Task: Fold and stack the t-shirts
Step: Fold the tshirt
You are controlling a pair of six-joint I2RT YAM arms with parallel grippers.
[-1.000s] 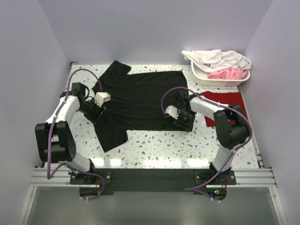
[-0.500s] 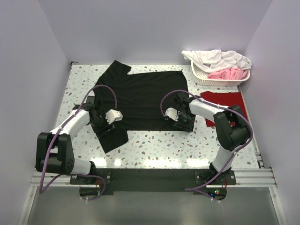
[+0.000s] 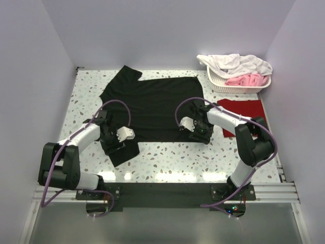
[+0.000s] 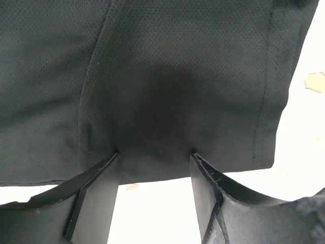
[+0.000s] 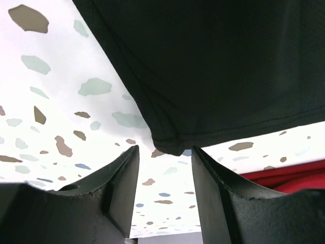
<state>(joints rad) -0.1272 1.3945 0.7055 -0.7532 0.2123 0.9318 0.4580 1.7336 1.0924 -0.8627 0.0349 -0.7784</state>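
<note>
Having been swung nearer over the black shirt's (image 3: 152, 104) sleeve (image 3: 123, 151), the left hand (image 4: 155, 157) is closing, with the right hand (image 5: 163, 150) part open, for grasping.

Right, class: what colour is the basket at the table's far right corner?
The basket is white; it shows best in the top external view.

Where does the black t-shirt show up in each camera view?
Top external: black t-shirt lies spread flat, mid-frame.
Left wrist: the shirt fills the upper frame.
Right wrist: its corner fills the upper right.
Shared landmark: the speckled tabletop.
</note>
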